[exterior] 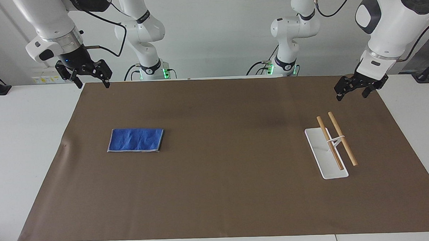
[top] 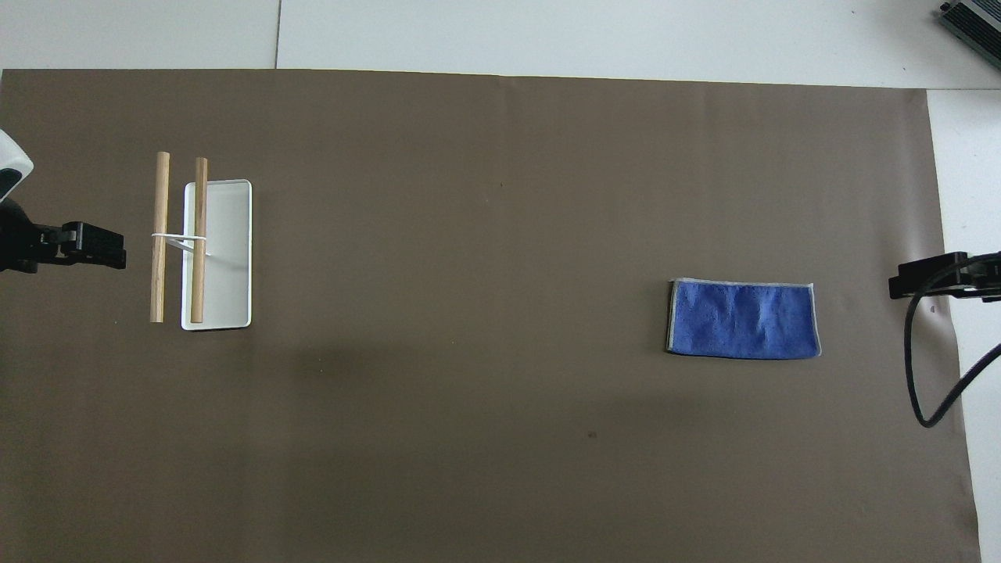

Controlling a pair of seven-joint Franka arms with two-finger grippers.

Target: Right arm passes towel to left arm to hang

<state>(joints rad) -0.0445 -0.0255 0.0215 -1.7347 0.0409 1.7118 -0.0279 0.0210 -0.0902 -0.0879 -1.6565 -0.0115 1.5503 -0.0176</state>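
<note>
One towel (exterior: pixel 136 140), folded flat on mat, apart from both grippers: right gripper (exterior: pixel 91 79) and left gripper (exterior: pixel 352 92) raised, jaws spread, empty.

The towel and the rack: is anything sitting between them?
No. Between the towel and the rack only bare brown mat shows, clearest in the overhead view.
</note>
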